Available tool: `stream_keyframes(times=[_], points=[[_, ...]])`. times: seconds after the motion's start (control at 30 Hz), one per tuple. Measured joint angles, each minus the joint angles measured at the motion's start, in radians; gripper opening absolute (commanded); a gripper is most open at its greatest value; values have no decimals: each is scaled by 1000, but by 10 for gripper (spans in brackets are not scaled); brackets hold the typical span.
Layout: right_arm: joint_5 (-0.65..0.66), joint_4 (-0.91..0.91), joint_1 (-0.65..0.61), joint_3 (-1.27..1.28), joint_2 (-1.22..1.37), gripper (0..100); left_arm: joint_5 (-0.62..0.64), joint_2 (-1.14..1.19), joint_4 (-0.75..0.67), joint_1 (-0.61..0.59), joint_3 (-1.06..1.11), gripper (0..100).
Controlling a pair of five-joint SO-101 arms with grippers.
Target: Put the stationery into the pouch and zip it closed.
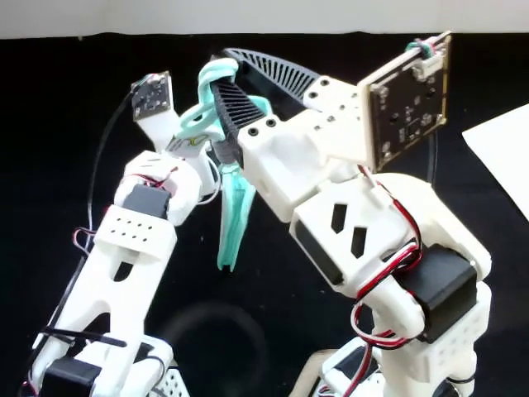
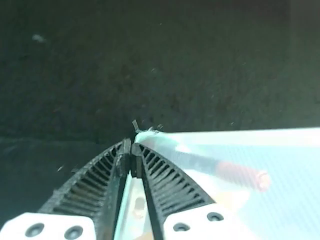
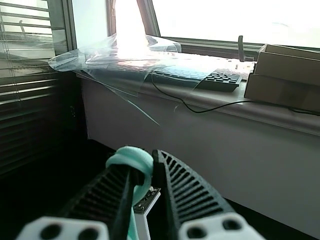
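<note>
My left gripper [image 2: 132, 150] has its fingers pinched shut on a corner of the pouch [image 1: 234, 217]. In the left wrist view a reddish pen-like item [image 2: 240, 174] shows inside the clear teal plastic. The pouch hangs edge-on between the two arms over the black table [image 1: 273, 331]; can't tell if its lower tip touches. My right gripper [image 3: 145, 167] sits raised just right of it, fingers clamped on the pouch's teal loop [image 3: 129, 159]. Zip state: can't tell. A white sheet [image 1: 504, 153] lies at the far right edge, well apart.
</note>
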Motion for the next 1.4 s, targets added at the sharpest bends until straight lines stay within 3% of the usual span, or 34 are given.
stream_keyframes(times=[0.17, 0.33, 0.5, 0.77, 0.93, 1.2, 1.4], points=[[0, 0, 0, 0, 0, 5, -20, -147, 219, -26, 0, 119], [0, 0, 0, 0, 0, 5, -95, -361, 535, -98, -9, 130], [0, 0, 0, 0, 0, 5, -103, -592, 747, -121, -41, 130], [0, 0, 0, 0, 0, 5, -121, -819, 1099, -121, -278, 233], [0, 0, 0, 0, 0, 5, -123, -842, 1140, -101, -396, 235], [0, 2, 32, -2, 64, 5, -124, -793, 1132, 209, -511, 231], [0, 2, 43, -2, 71, 5, -123, -686, 945, 250, -456, 231]])
